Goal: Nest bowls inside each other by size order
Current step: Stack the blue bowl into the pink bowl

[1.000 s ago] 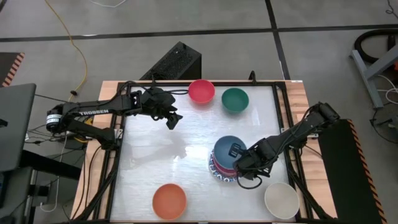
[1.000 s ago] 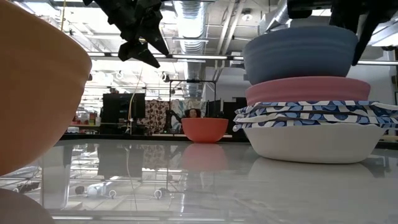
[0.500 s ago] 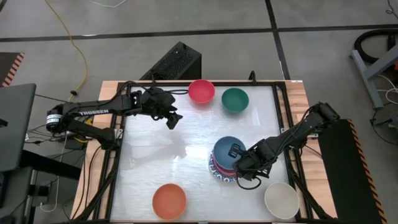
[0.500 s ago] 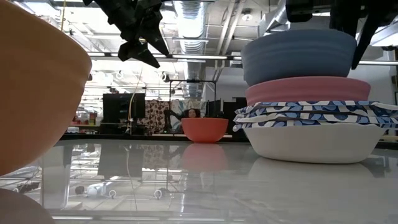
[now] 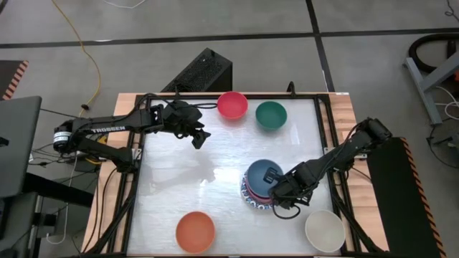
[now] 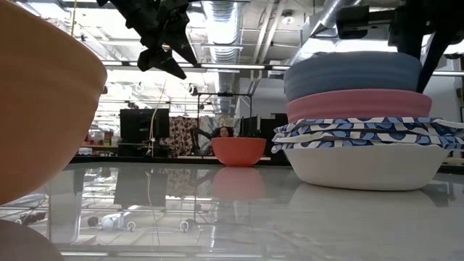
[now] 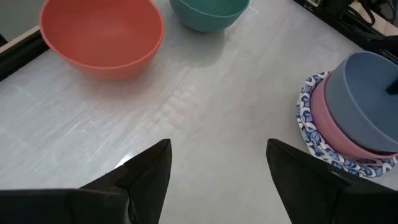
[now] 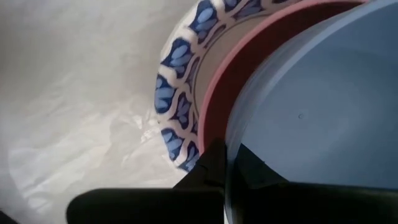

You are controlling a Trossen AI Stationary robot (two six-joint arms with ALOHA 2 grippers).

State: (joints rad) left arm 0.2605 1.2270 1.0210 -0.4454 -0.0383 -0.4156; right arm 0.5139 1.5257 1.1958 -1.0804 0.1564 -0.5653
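From above, your right gripper (image 5: 273,174) pinches the blue bowl (image 5: 259,174) rim atop the pink bowl (image 5: 249,195) and patterned bowls (image 5: 256,208) mid-table, your left gripper (image 5: 200,138) spread, empty, near the red bowl (image 5: 232,104), low view, blue bowl (image 6: 353,75) seated in the stack.

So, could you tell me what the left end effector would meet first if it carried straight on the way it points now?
Probably the bare tabletop: the open left end effector aims at the gap between the red bowl and the stack topped by the blue bowl. Depth is hard to judge here.
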